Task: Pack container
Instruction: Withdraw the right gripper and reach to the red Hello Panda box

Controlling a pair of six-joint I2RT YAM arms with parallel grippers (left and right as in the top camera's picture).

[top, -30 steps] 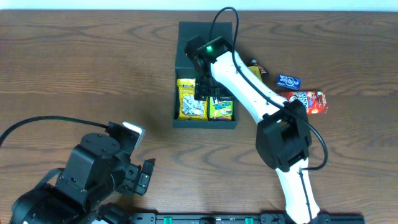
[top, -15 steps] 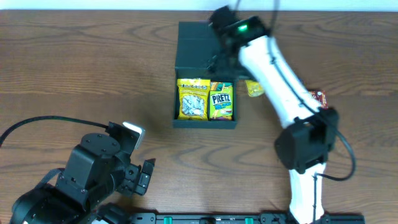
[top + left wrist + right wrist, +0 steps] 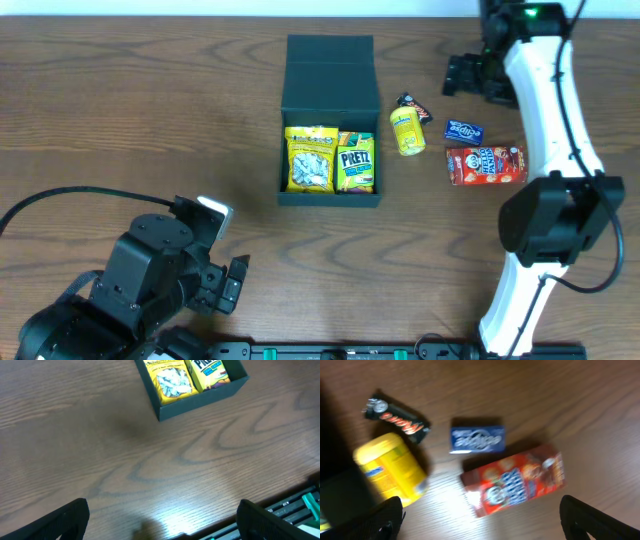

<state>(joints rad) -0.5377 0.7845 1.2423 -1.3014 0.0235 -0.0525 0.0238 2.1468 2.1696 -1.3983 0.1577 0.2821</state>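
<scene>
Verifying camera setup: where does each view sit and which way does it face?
Overhead: above the table, straight down on the container, red box, left arm and right arm.
Left wrist: on the left arm, facing the container's front corner; left claw tips at bottom.
Right wrist: on the right arm, looking down at the red box; right claw tips at bottom.
Shared: overhead and left wrist both show the container.
</scene>
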